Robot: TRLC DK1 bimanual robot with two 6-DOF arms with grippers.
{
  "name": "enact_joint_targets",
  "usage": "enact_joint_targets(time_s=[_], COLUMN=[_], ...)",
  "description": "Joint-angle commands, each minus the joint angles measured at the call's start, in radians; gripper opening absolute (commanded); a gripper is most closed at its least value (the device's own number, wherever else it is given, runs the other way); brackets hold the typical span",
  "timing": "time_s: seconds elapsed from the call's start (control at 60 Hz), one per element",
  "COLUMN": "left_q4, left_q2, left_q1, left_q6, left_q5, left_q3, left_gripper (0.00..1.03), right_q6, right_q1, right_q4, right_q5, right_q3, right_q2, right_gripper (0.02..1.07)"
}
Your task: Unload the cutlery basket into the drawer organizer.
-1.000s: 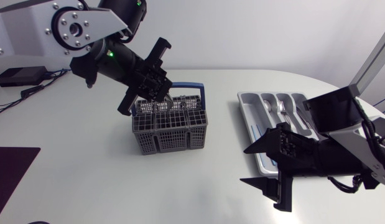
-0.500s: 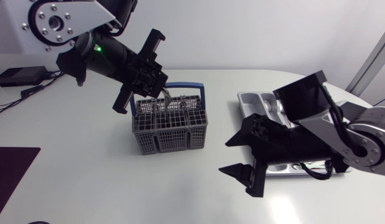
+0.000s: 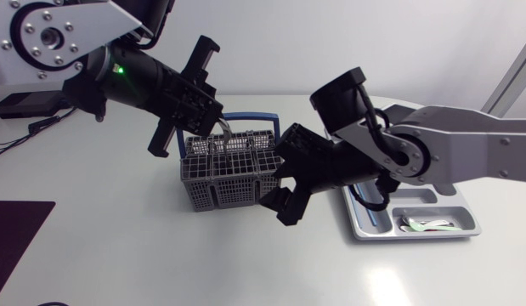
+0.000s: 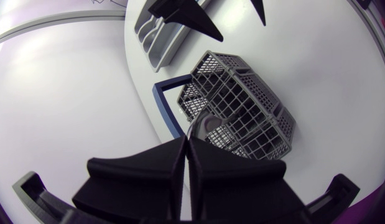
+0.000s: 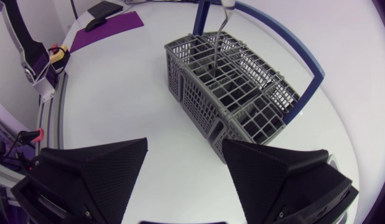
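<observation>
**Left claw pinches steel above the basket**

The left gripper (image 3: 216, 115) hangs over the cutlery basket (image 3: 233, 191). Its fingers are closed hard together on the top of a silver piece of cutlery (image 4: 200, 124). From the right wrist view the thin stem runs down into one of the far compartments, so the handle end is not yet clear of the mesh. I can't tell whether it's a fork, a spoon or a knife.

The basket sits around the middle of the desk, its blue handle (image 3: 275, 123) standing upright. The drawer organizer (image 3: 432, 206) lies toward the desk's right edge, half hidden under the right arm, with a few pieces in its near compartment.

The right gripper (image 5: 185, 144) has its fingers spread wide and holds nothing. It faces the near side of the basket from just beside it.

On handling, my read is that the piece is light, rigid and polished, which means slippery. A pinch on the head, with the handle hanging down, looks like the right hold. Held that high, though, the piece can swing like a pendulum.

A straight vertical pull should clear the grid. Any tilt risks the handle catching a rib. The plastic basket looks light enough to lift or tip along with it, so the open right claw is well placed to steady the wall.
</observation>
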Motion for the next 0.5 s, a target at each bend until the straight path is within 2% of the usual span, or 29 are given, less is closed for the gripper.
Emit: enact_joint_targets(time_s=[0.0, 0.183, 0.483], left_q4=[0.015, 0.027, 0.049], left_q2=[-0.03, -0.047, -0.084], left_q1=[-0.016, -0.037, -0.056], left_q6=[0.043, 0.06, 0.097], left_q5=[-0.006, -0.02, -0.037], left_q3=[-0.041, -0.059, -0.09], left_gripper=[0.03, 0.03, 0.03], right_q6=[0.058, 0.107, 0.129], right_q1=[0.029, 0.078, 0.083], right_q4=[0.005, 0.032, 0.106], right_q5=[0.024, 0.076, 0.09], right_q3=[0.047, 0.087, 0.09], right_q2=[0.052, 0.123, 0.161], right_gripper=[0.89, 0.89, 0.88])
